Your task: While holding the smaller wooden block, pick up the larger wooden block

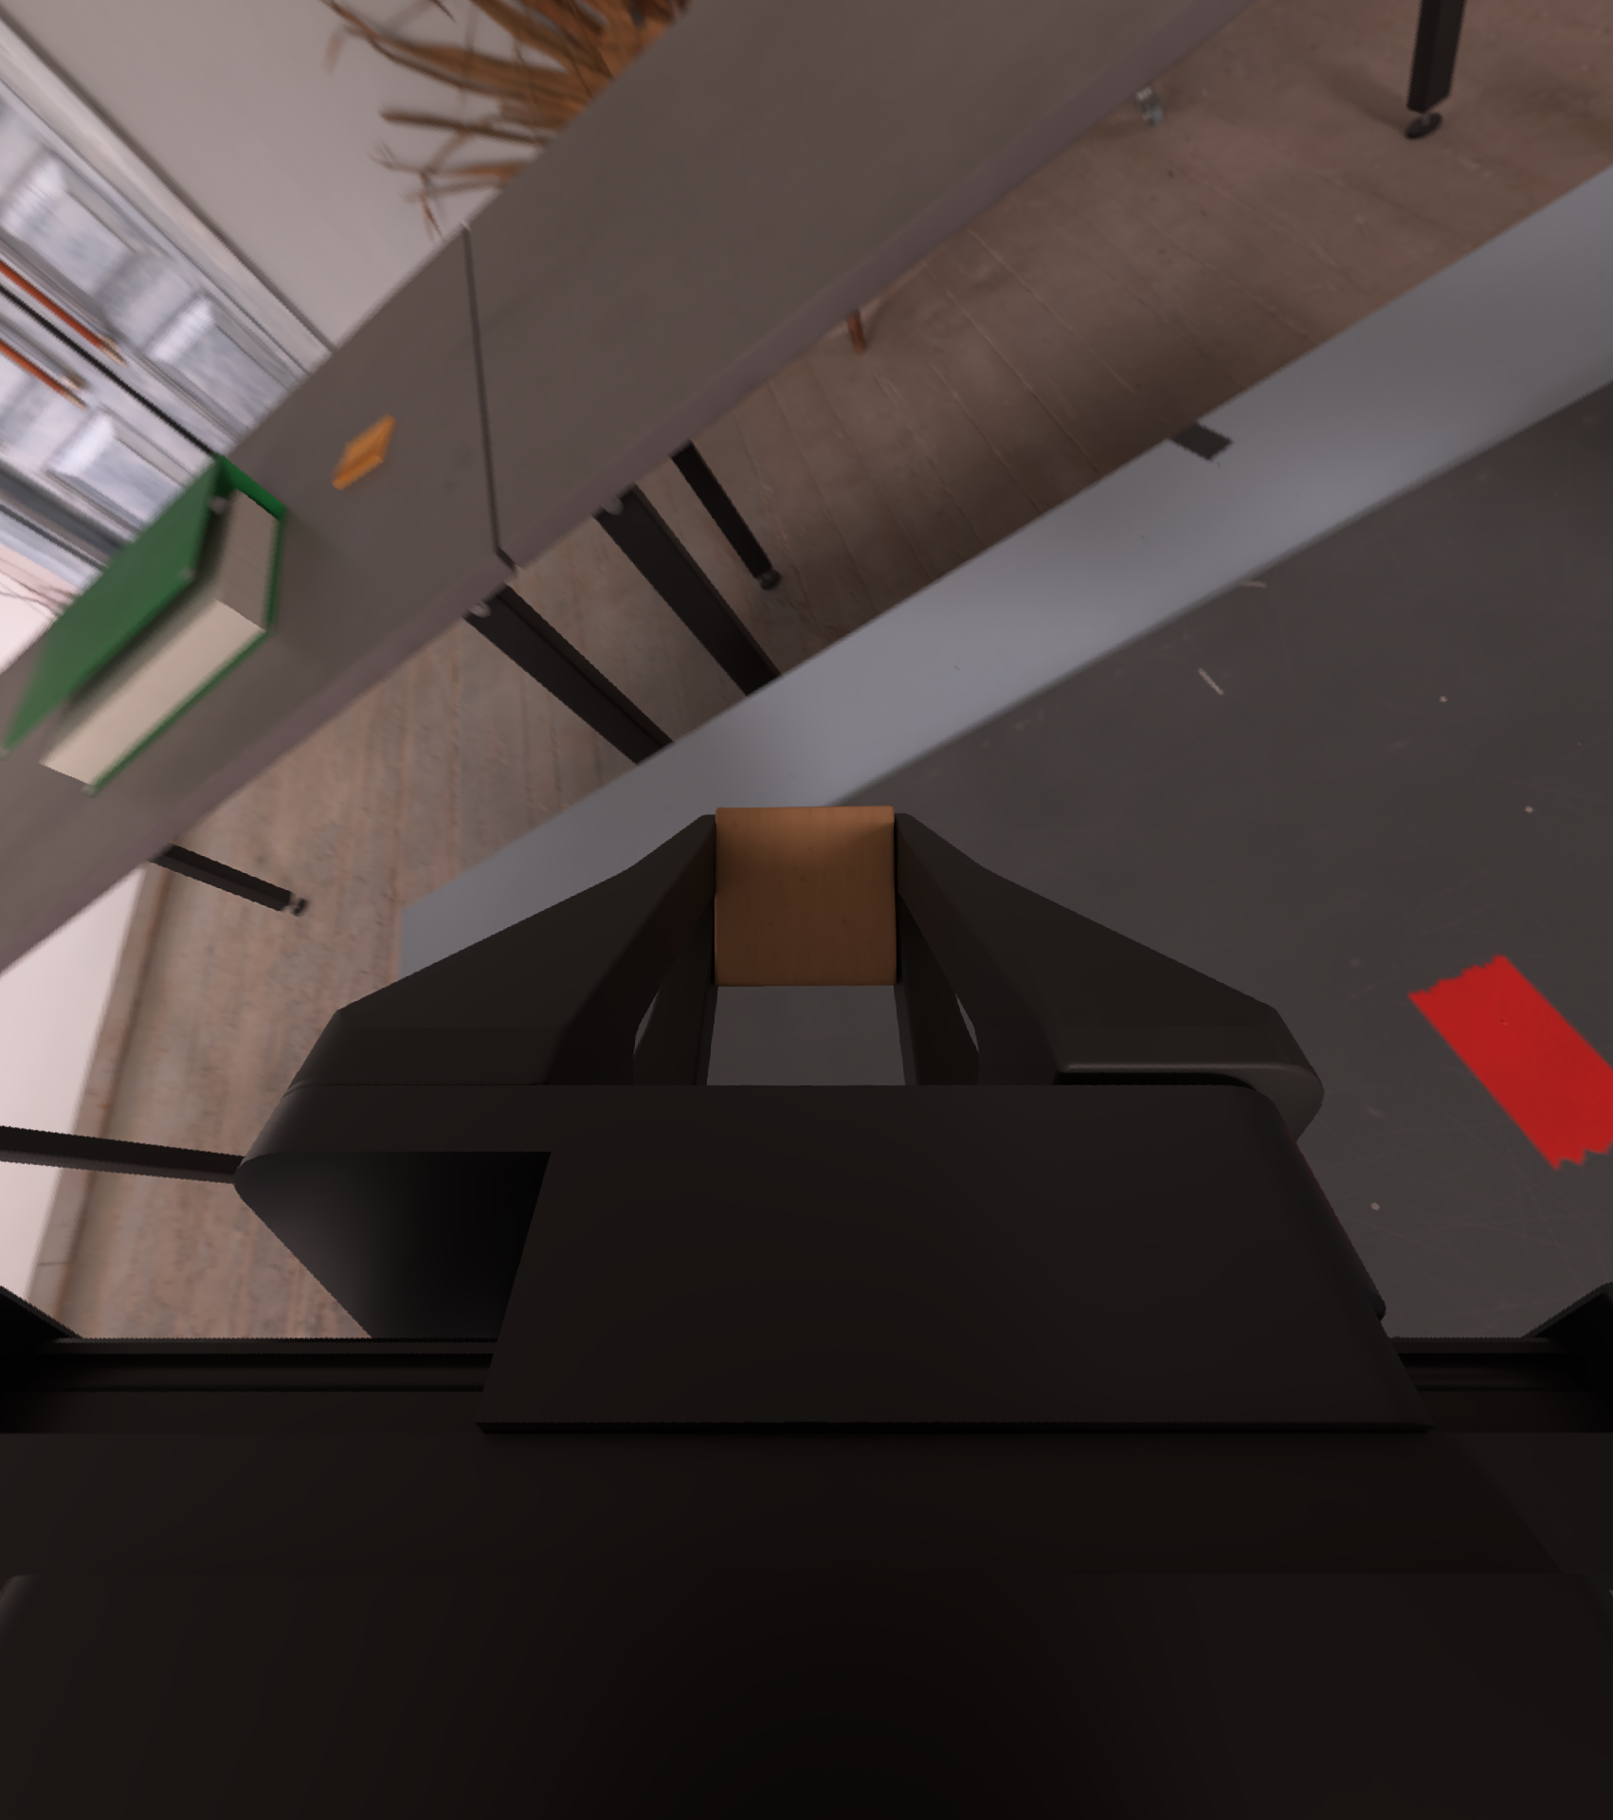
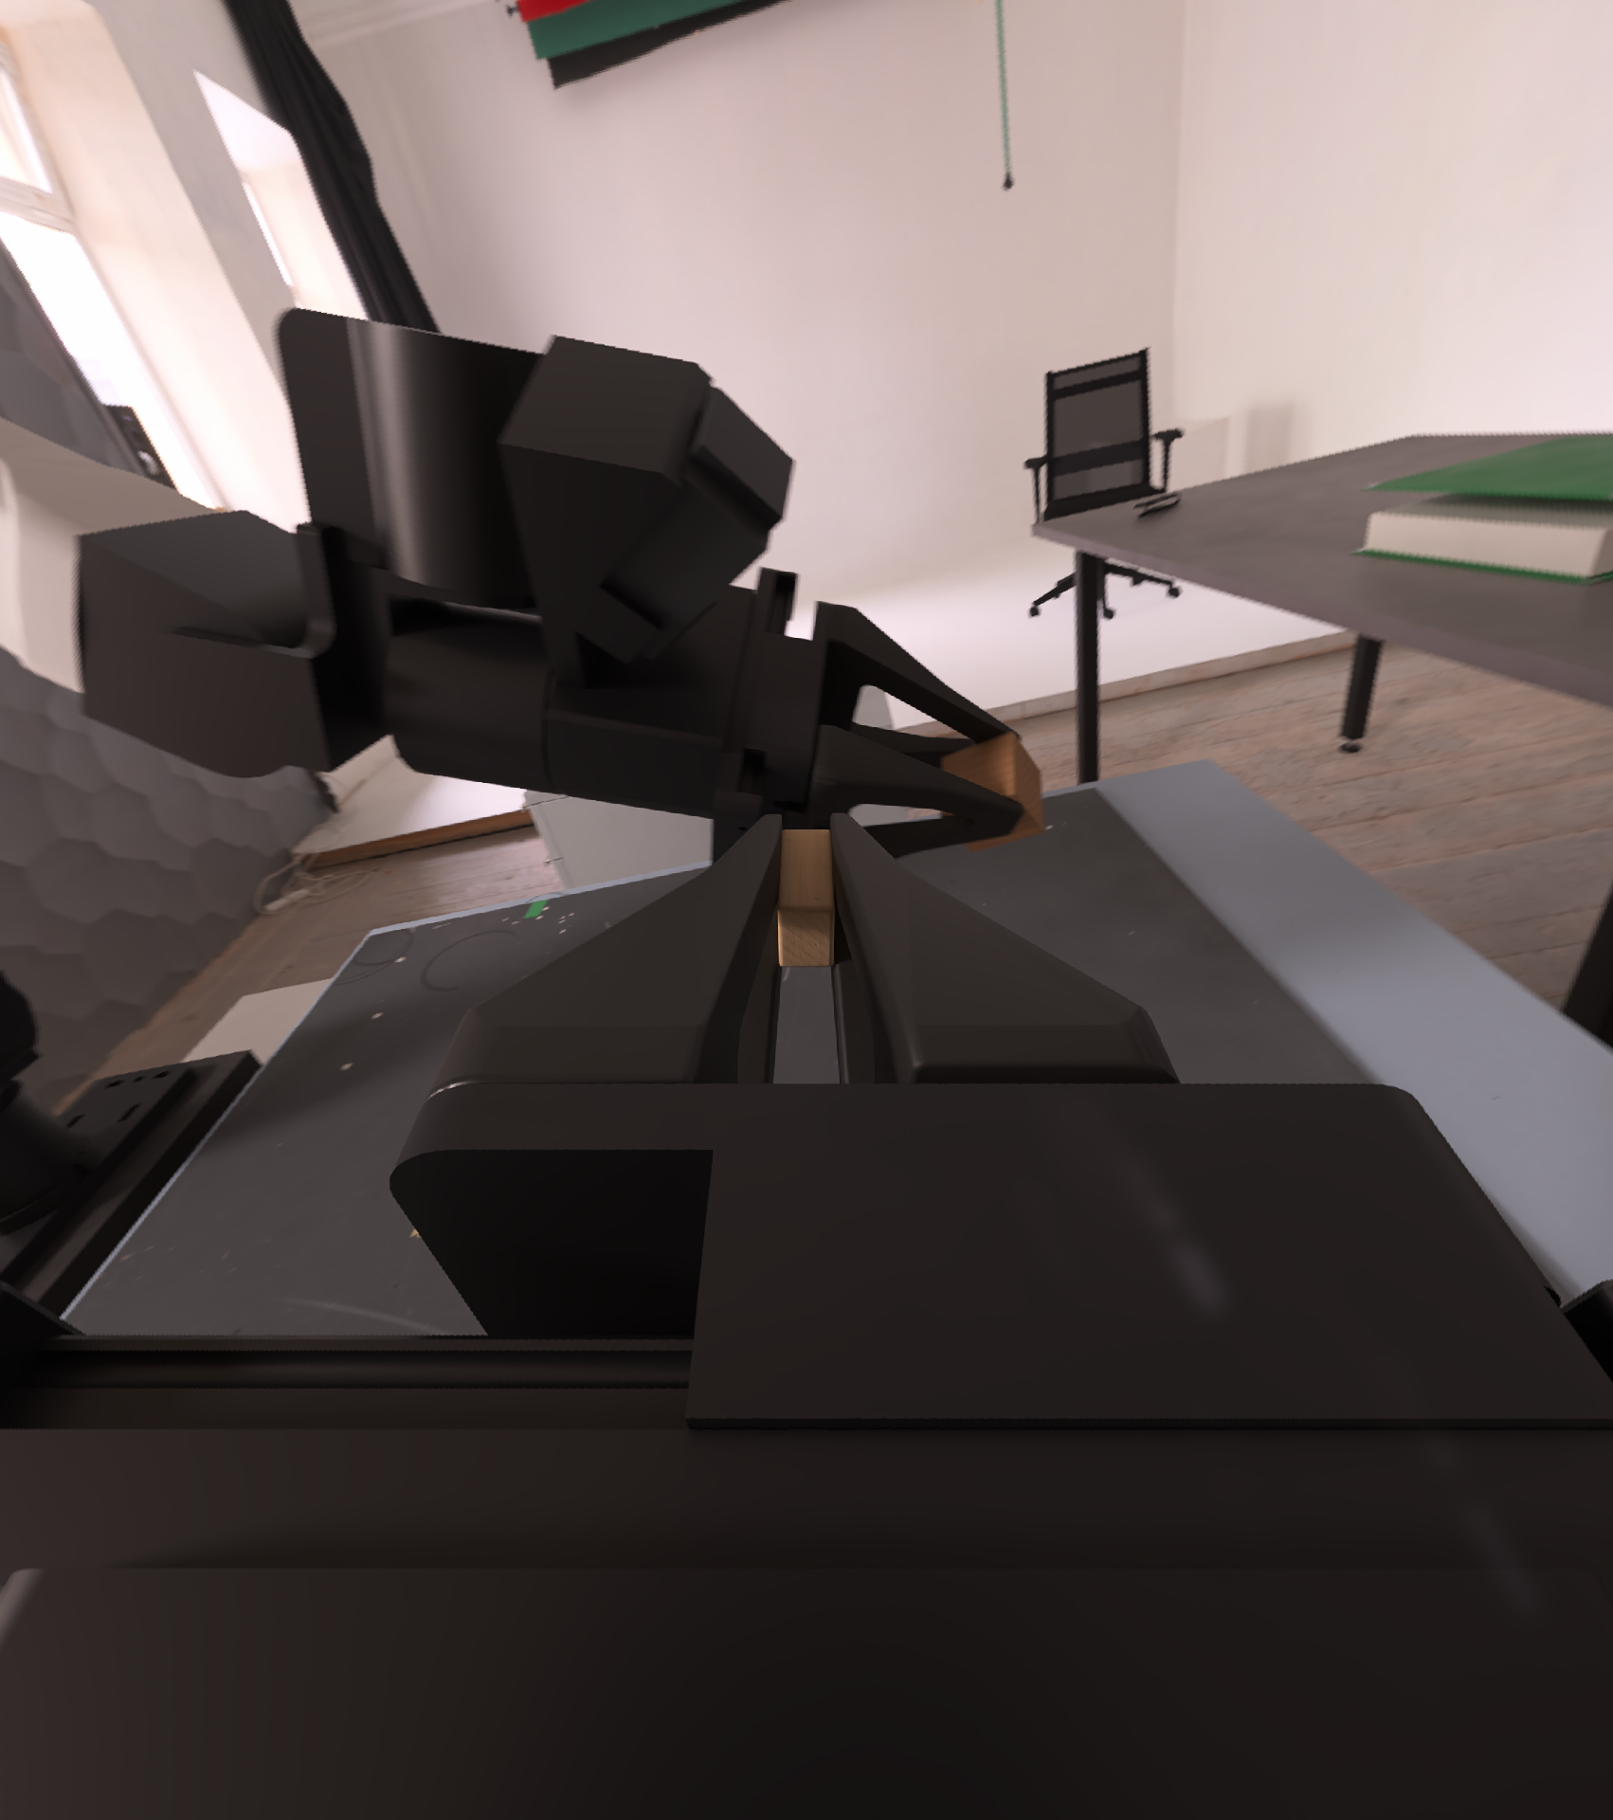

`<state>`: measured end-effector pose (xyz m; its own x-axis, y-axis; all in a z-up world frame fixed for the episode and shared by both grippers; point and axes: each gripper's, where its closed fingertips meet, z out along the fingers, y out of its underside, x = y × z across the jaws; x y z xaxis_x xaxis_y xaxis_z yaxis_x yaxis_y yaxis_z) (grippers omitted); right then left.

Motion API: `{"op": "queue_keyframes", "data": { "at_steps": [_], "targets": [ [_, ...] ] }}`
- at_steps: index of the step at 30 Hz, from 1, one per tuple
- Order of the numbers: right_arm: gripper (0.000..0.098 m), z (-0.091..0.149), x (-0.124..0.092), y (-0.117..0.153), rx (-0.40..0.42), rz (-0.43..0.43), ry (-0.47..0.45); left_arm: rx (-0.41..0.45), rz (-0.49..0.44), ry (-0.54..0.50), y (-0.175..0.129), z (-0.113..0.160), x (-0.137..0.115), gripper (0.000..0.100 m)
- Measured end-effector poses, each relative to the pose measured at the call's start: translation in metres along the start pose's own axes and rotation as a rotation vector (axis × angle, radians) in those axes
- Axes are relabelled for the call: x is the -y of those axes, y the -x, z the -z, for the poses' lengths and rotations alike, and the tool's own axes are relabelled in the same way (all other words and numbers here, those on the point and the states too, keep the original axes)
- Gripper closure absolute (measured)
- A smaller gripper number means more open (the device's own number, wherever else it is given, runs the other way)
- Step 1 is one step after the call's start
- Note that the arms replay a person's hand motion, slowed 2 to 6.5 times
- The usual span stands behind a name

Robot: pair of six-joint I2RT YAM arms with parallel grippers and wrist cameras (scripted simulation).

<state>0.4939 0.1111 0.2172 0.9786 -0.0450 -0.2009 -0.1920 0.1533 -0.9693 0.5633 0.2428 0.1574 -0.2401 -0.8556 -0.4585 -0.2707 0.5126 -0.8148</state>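
Both blocks appear to be gripped, so the lift of the larger block (image 1: 805,894) seems the step in hand; next comes a steady raise without slackening either grip. The left gripper (image 1: 805,891) pinches it between its fingertips above the table (image 1: 1275,788). The right gripper (image 2: 805,891) pinches the smaller block (image 2: 804,911), partly hidden.
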Motion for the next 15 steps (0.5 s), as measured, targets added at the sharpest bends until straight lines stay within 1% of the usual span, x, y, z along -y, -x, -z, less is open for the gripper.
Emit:
{"op": "queue_keyframes", "data": {
  "at_steps": [3,8,11,15],
  "targets": [
    [0.0898,-0.002,0.009,0.002,-0.043,0.061,-0.016,0.053,-0.041,-0.042,0.01,0.016,0.016,0.072],
    [0.0898,-0.011,0.025,0.008,-0.118,0.177,-0.016,0.139,-0.114,-0.11,0.024,0.044,0.041,0.072],
    [0.0898,-0.018,0.036,0.013,-0.15,0.252,-0.014,0.205,-0.161,-0.139,0.032,0.059,0.051,0.072],
    [0.0898,-0.027,0.05,0.021,-0.174,0.341,-0.007,0.294,-0.231,-0.148,0.04,0.076,0.06,0.072]
  ]
}}
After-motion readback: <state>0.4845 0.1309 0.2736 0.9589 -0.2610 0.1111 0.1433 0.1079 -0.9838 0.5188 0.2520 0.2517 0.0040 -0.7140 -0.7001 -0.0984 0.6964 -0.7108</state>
